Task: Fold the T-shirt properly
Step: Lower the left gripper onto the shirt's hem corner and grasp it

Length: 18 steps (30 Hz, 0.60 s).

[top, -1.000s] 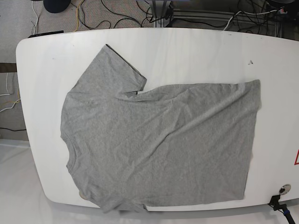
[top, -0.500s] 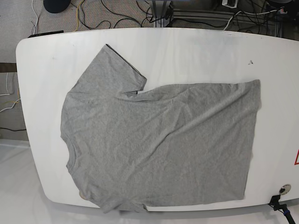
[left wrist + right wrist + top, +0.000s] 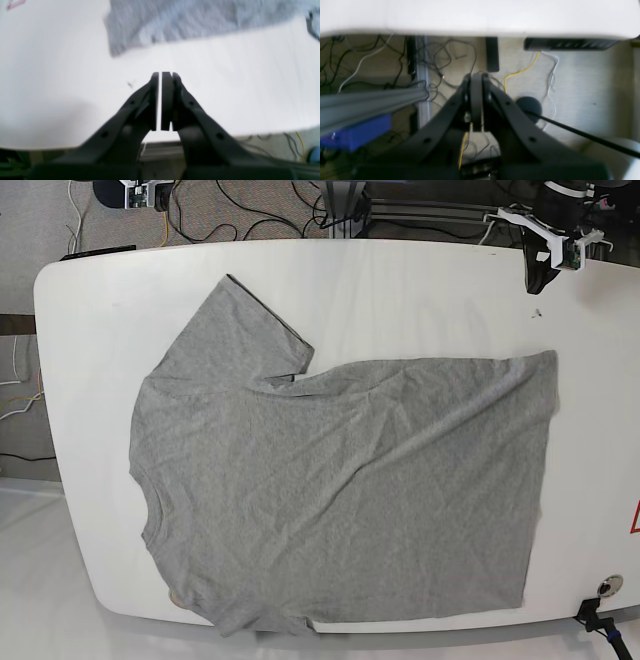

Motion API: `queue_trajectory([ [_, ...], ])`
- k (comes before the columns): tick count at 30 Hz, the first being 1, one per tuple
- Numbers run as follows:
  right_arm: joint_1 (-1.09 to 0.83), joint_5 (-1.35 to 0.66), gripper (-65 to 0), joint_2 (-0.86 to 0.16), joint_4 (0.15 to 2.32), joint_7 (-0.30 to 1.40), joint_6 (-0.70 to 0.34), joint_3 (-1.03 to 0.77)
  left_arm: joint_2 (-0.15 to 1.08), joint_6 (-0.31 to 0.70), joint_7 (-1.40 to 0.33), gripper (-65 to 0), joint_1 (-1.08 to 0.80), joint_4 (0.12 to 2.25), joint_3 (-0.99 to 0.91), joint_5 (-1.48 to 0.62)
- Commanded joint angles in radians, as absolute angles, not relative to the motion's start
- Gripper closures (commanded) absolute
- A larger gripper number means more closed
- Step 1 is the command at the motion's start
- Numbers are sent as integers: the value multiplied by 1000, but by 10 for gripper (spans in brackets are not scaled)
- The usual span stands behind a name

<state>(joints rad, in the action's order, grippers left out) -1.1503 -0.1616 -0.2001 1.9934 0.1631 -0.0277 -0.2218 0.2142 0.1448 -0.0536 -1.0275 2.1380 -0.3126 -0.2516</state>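
You have the T-shirt [image 3: 340,480] lying flat on the white table [image 3: 420,290], neck toward the base view's left, hem toward its right, long axis across the table. Your left pincer [image 3: 540,275] sits nearly closed and empty at the far right edge, just beyond the hem corner, so it is nearer. Your right pincer [image 3: 476,100] is closed, empty, over the floor.
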Motion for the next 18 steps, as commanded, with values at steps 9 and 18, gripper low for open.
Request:
queue_trajectory([
  [9, -1008, -213, 0, -198, 2039, 179, 4, -253, 211, 175, -108, 0, -966, 2142, -326, -246],
  [18, -897, -559, -92, -200, 2052, 424, -144, -407, 203, 174, -200, 0, -877, 2141, -397, -248],
])
